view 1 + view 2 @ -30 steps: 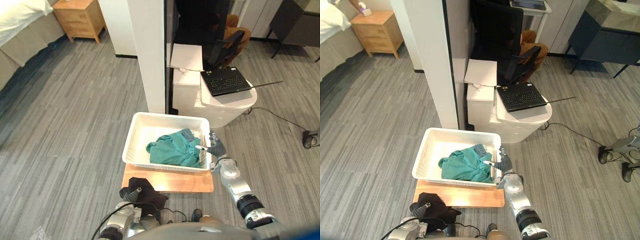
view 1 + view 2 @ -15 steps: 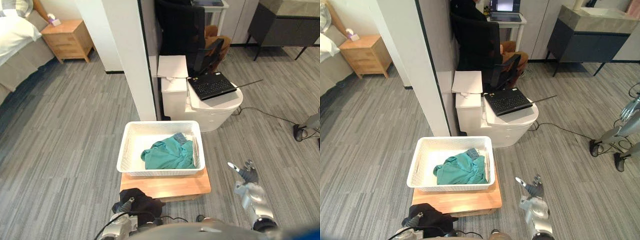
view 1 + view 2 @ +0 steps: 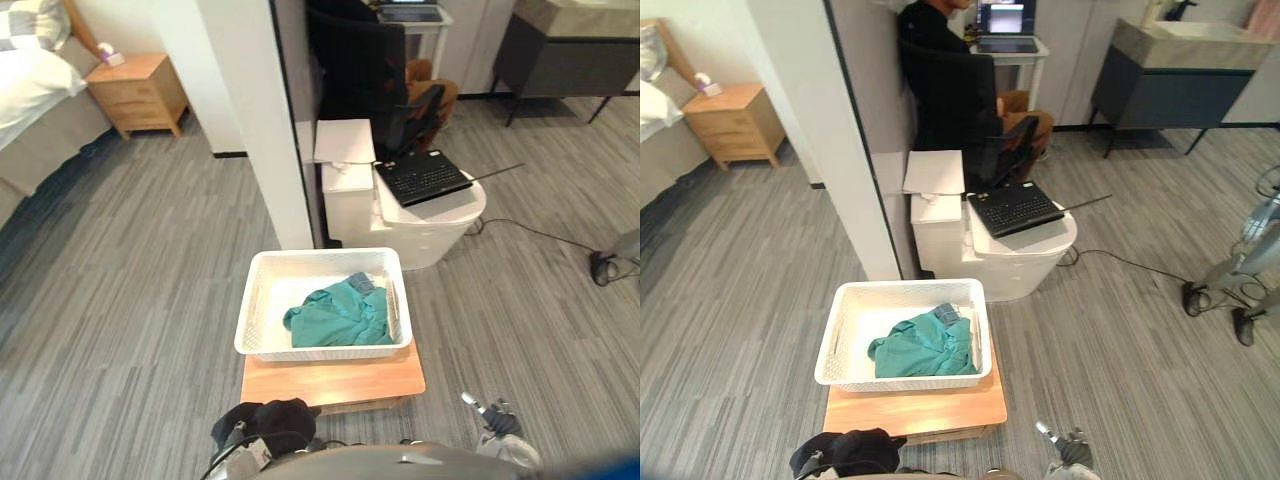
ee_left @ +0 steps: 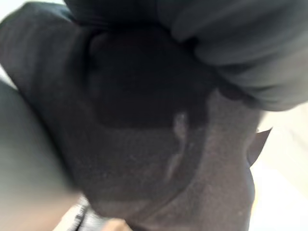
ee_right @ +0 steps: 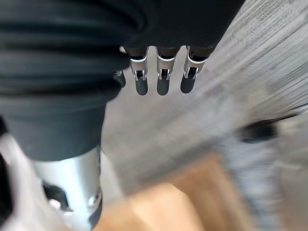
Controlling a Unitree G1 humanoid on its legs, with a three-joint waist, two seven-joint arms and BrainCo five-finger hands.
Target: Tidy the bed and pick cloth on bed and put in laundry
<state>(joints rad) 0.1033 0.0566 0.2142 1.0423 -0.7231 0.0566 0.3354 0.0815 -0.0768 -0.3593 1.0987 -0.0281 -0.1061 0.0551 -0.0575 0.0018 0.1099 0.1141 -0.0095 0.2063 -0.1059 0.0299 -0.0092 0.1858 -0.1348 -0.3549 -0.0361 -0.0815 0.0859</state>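
A white laundry basket (image 3: 258, 310) stands on a low wooden stand (image 3: 335, 382) on the floor just ahead of me. A teal cloth (image 3: 338, 315) lies crumpled inside it, toward its right side. My left hand (image 3: 240, 450) is low at the near left, shut on a bunched black cloth (image 3: 268, 420) that hangs short of the stand; the left wrist view has the black cloth (image 4: 159, 159) pressed close past the hand's cover. My right hand (image 3: 490, 418) hangs at the near right above the floor, its fingers (image 5: 161, 77) straight, open and holding nothing.
A white pillar (image 3: 265, 120) rises behind the basket. Beside it a white round unit (image 3: 440, 225) carries an open laptop (image 3: 425, 175). A person sits in a black chair (image 3: 950, 75) behind. A wooden nightstand (image 3: 140, 92) and the bed (image 3: 30, 90) lie far left.
My right hand has left the basket's right rim and dropped to the near right. The camera has tilted up a little, so the basket sits lower in view. The black cloth stays in my left hand.
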